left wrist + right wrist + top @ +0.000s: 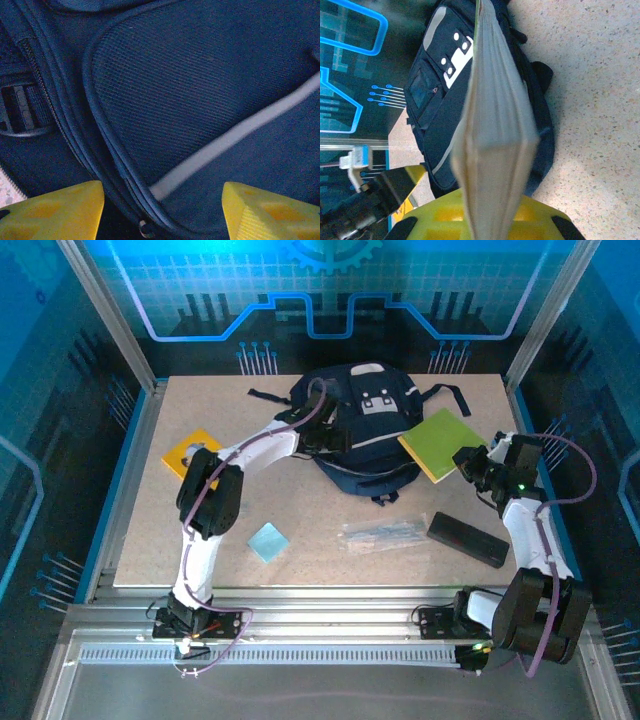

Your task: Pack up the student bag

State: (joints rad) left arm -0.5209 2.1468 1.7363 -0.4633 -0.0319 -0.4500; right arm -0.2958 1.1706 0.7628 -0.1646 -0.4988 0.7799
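Green book (440,443) is pinched in our right fingers (440,220), edge-on beside the student bag (365,430) at the far middle of the bench (310,502). Our left fingers (55,210) are spread wide over its zipper seam (50,115). We reckon the next move is opening the bag for the book.

A speckled beige tabletop (300,570) fills the centre of the frame, with ribbed aluminium rails (330,625) along its bottom edge. Slanted aluminium posts (108,312) rise at the upper left and upper right. Behind them a dark back panel (200,300) glows with blue circuit lines, a pale grid and, cropped at the top, what looks like a gear (330,250). Blue light tints the side walls (40,440).
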